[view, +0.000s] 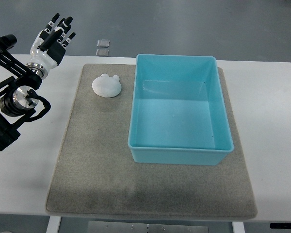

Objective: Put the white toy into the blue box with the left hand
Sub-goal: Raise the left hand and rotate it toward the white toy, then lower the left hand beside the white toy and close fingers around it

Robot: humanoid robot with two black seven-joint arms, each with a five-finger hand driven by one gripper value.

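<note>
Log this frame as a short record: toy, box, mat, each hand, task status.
toy: white toy on the mat, left of the box, apart from it
box: blue box, open top, nothing inside
mat: grey mat on a white table, under toy and box
left hand: left hand at the table's far left corner, fingers spread, holding nothing, not touching the toy
right hand: not in view
status: toy not yet grasped
</note>
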